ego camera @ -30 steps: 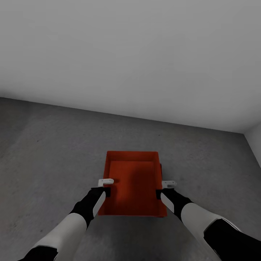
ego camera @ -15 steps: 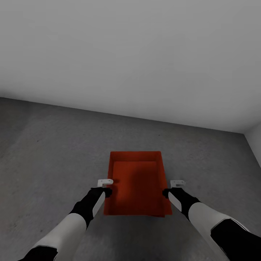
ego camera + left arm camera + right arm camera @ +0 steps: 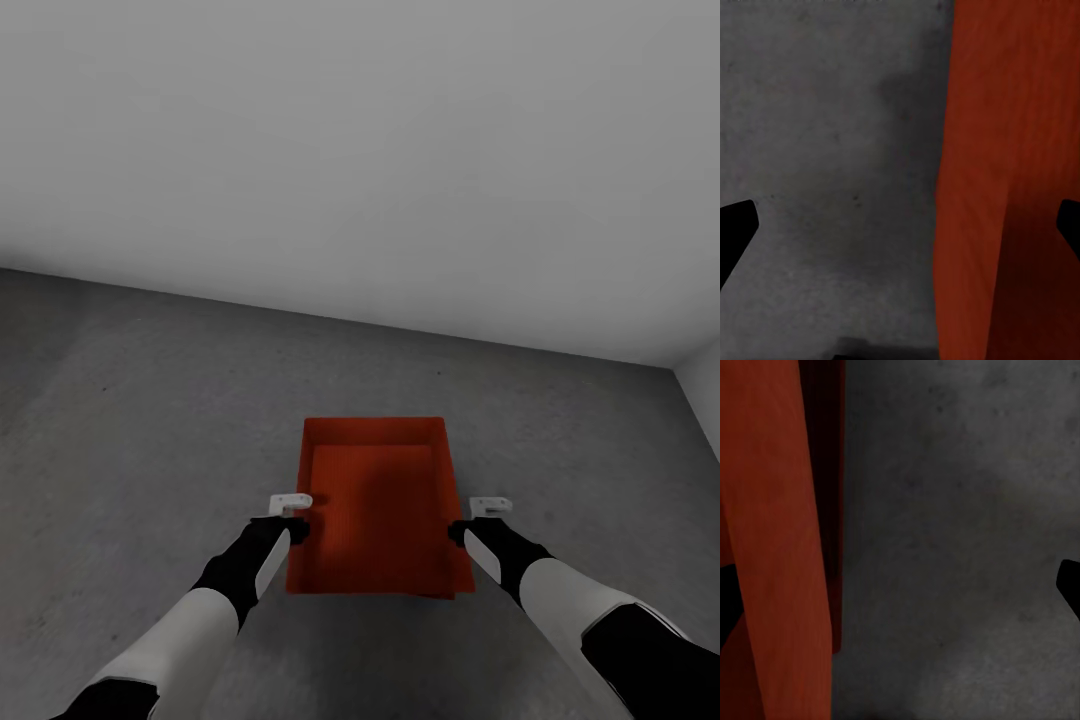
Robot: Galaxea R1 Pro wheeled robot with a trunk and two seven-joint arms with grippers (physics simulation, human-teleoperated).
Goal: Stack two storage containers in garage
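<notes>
The orange-red bin point(image 3: 375, 505) sits on the dark grey concrete floor point(image 3: 140, 420) of the garage, a little way short of the white wall point(image 3: 360, 150), open side up and with its long axis running straight away from the robot. A sliver of a second orange-red edge shows along its right and near sides, so it looks to be nested on a second bin beneath it, though that lower one is mostly hidden. The bin lies squarely between the two claws: the left claw point(image 3: 292, 503) straddles the left long wall, the right claw point(image 3: 489, 507) straddles the right long wall and is a touch further off, so the left arm is the nearer of the two. In the left wrist view the claw point(image 3: 900, 225) is spread wide, its dark fingertips point(image 3: 736, 225) far apart with the bin's wall point(image 3: 1012, 180) inside the gap but not pinched. The right claw point(image 3: 900, 592) is likewise spread, one fingertip point(image 3: 1069, 581) over bare floor and the bin's wall point(image 3: 772, 540) towards the other side. Neither holds anything — the bin appears to rest free. By my reading the stacking is done or nearly so; any next move hinges on both claws getting clear of the long walls — drawing up, not sideways.
</notes>
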